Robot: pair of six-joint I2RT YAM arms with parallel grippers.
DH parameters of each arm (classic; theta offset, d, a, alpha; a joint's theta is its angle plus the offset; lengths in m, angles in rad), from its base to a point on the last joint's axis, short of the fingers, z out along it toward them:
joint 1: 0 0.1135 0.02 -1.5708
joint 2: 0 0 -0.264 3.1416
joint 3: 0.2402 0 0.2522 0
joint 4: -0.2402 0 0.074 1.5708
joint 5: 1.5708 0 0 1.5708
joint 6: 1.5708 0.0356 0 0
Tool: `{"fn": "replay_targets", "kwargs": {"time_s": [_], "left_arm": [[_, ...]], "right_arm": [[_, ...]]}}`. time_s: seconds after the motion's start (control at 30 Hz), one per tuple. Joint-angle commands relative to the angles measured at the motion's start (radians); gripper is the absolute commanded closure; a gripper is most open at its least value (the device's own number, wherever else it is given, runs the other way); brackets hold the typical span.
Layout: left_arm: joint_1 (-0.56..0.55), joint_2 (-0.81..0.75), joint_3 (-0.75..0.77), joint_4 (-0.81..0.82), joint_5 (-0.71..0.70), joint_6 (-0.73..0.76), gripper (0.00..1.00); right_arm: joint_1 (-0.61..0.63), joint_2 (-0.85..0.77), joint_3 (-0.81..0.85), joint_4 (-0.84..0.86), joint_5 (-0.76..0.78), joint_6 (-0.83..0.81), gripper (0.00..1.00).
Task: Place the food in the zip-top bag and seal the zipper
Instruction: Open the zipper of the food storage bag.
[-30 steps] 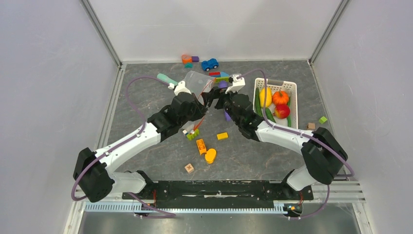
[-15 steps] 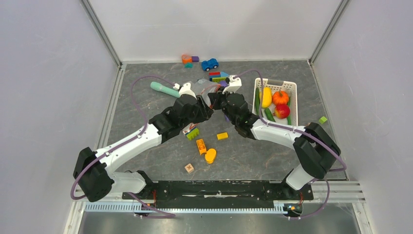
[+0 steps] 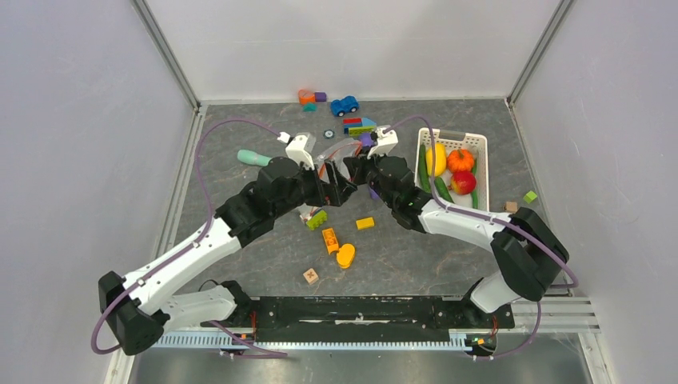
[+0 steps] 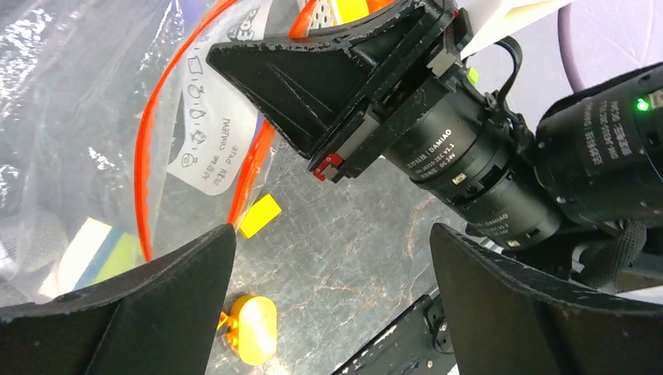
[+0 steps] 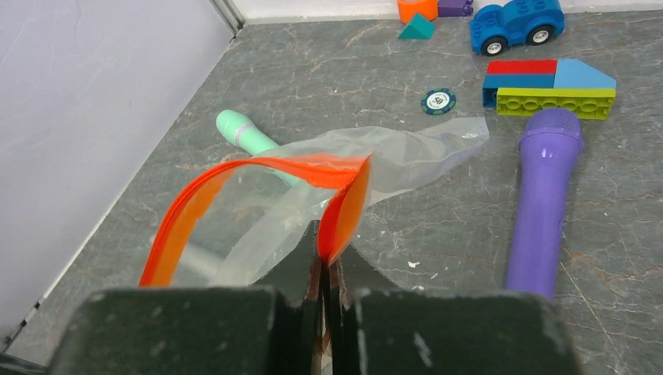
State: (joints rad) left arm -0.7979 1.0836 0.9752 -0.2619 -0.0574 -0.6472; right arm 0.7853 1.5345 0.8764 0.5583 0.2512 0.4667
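Your right gripper pinches the bag by its zipper, mouth gaping between the arms, while your left gripper stands wide and empty, so next grip the bag's other edge with it to hold the mouth open.

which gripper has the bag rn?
The right gripper, shut on the bag's orange zipper; the left gripper is wide open, gripping nothing.

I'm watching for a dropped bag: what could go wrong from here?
Only the right claw pinches the zipper; the left claw stands open, so the floppy bag may sag shut or slip. The food sits in the basket on the right claw's side, so the free claw reaching across could knock the bag.
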Motion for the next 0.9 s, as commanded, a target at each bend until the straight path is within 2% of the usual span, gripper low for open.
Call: {"fn": "replay_targets", "kwargs": {"time_s": [0.0, 0.2, 0.53, 0.73, 0.87], "left_arm": [[-0.003, -0.039, 0.053, -0.094, -0.036, 0.121, 0.00], [-0.003, -0.006, 0.091, -0.232, -0.327, 0.196, 0.00], [-0.001, 0.146, 0.119, -0.237, -0.474, 0.254, 0.00], [0.001, 0.191, 0.104, -0.197, -0.513, 0.264, 0.10], [0.003, 0.191, 0.081, -0.131, -0.466, 0.246, 0.26]], "right_arm": [[0.003, -0.049, -0.021, -0.014, -0.065, -0.055, 1.00], [0.003, -0.064, -0.044, -0.005, -0.205, -0.113, 1.00], [0.004, -0.085, -0.062, 0.015, -0.333, -0.162, 1.00], [0.003, -0.135, -0.084, 0.012, -0.380, -0.203, 1.00], [0.003, -0.156, -0.084, -0.014, -0.386, -0.235, 1.00]]}}
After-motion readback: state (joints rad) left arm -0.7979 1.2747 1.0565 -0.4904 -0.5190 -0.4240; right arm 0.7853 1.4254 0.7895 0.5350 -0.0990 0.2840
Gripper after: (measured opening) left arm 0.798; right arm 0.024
